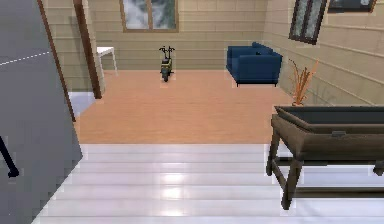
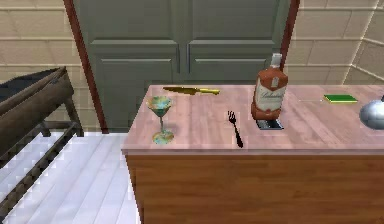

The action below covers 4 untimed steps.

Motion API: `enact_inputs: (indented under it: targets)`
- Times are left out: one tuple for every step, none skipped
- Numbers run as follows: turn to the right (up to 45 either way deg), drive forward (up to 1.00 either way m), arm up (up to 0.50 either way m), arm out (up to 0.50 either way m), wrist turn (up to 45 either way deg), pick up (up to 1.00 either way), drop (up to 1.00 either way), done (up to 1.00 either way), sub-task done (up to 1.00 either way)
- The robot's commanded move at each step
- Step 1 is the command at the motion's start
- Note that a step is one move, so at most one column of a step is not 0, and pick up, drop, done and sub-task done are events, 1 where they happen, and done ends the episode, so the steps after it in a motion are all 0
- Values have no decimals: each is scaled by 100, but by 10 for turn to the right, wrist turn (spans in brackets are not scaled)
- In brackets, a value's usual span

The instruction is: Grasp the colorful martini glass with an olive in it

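Nearest me in the arm side view is a wooden counter [image 2: 300, 135]. The martini glass [image 2: 160, 118] stands upright on it near the left end, close to the front edge, and its bowl is mottled green, orange and yellow. A fork [image 2: 234, 128] lies to its right, with a brown bottle [image 2: 269, 92] behind that and a knife [image 2: 192, 91] by the back edge. The forward view gives me other things: a blue sofa [image 1: 253, 64] by the far wall. A dark trough table [image 1: 330, 135] appears in both views. I cannot tell how the gripper stands.
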Motion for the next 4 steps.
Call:
enact_inputs:
  targets:
    - [0,0,50,0,0,0,0,0,0]
    - [0,0,38,0,0,0,0,0,0]
    - [0,0,0,32,0,0,0,0,0]
    - [0,0,0,0,450,0,0,0,0]
